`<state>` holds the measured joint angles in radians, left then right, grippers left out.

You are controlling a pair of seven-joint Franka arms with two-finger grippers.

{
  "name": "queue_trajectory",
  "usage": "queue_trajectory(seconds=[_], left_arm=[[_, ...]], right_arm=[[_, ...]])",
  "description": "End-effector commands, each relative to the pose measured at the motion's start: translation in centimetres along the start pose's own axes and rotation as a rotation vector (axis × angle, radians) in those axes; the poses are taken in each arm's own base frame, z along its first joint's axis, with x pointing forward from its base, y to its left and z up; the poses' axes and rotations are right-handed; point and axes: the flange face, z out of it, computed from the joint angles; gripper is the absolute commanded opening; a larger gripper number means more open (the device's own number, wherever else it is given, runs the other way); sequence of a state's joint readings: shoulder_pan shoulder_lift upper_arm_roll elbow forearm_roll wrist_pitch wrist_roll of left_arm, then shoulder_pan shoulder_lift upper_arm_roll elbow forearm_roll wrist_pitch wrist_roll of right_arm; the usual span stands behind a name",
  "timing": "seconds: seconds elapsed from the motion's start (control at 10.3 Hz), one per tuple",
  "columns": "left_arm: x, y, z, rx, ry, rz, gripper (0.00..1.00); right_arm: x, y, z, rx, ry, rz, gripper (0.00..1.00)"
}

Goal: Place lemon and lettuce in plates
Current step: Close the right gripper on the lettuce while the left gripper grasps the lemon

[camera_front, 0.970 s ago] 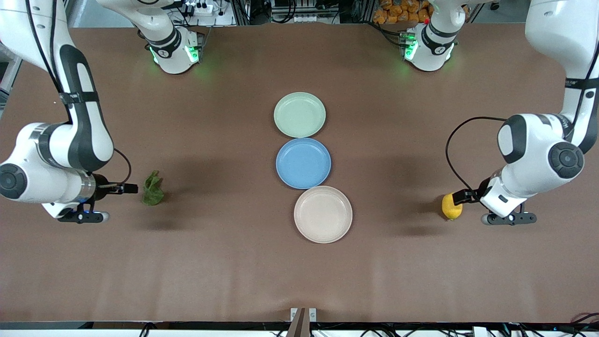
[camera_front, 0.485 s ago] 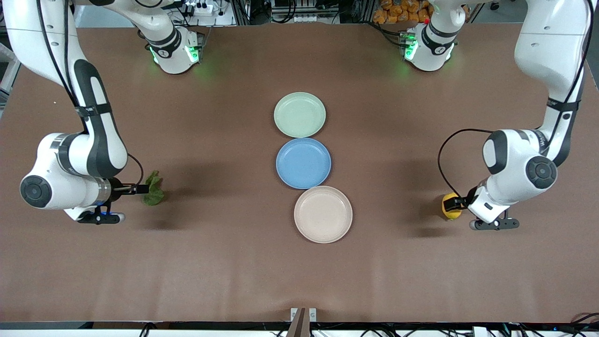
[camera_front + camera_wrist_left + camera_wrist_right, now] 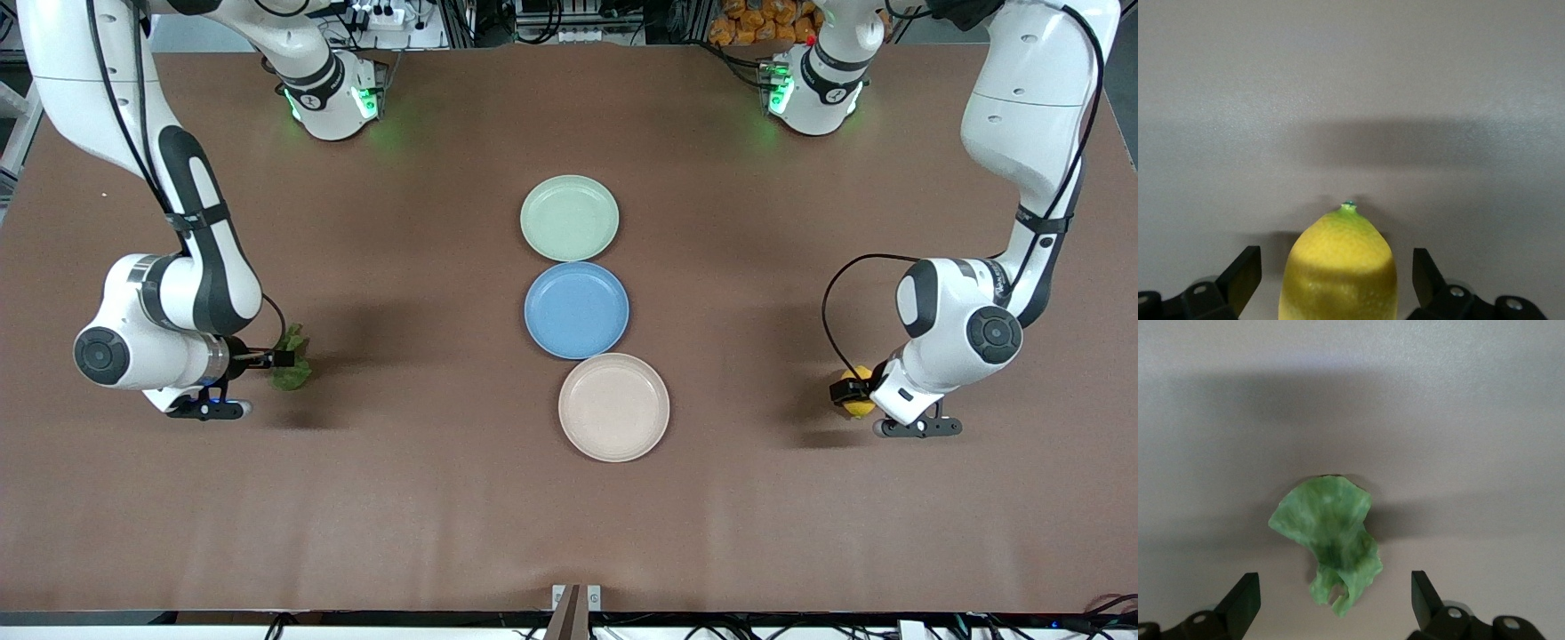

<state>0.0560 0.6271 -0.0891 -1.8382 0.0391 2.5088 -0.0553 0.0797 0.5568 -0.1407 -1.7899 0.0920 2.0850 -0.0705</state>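
The brown surface (image 3: 444,498) carries three round plates in a line down its middle, well away from all four edges: the pale mint green plate (image 3: 569,218) lies closest to the edge where the robots' bases stand, the bright blue plate (image 3: 576,309) touches it on the side nearer the front camera, and the beige-cream plate (image 3: 613,407) sits nearest the camera, its rim against the blue one. All three plates hold nothing. The lemon (image 3: 1338,267) rests on the surface toward the left arm's end, well apart from the plates and about level with the beige-cream plate. The left gripper (image 3: 1337,277) is low at the lemon with its jaws spread wide, one on each side of the fruit and clear of its skin; the lemon's small green-tipped nub points away from the wrist. The lettuce (image 3: 1331,543) lies on the surface toward the right arm's end, also well apart from the plates, roughly level with the gap between the blue and beige-cream plates. The right gripper (image 3: 1335,600) is still coming down above the leaf with its jaws released and wide apart, the lettuce lying on the surface below them without touching either one.
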Motion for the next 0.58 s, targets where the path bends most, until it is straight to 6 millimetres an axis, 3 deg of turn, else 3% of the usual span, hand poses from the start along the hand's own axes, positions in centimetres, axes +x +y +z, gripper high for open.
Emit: queue_trajectory(seconds=[0.0,0.48], left_arm=[[-0.6,0.3,0.3,0.009,0.011,0.039,1.00],[-1.1,0.3,1.6,0.006,0.025,0.041,1.00]], right_arm=[[-0.3,-0.2,0.5,0.009,0.008,-0.009,1.00],[0.4,-0.4,2.7,0.001,0.010,-0.010,1.00]])
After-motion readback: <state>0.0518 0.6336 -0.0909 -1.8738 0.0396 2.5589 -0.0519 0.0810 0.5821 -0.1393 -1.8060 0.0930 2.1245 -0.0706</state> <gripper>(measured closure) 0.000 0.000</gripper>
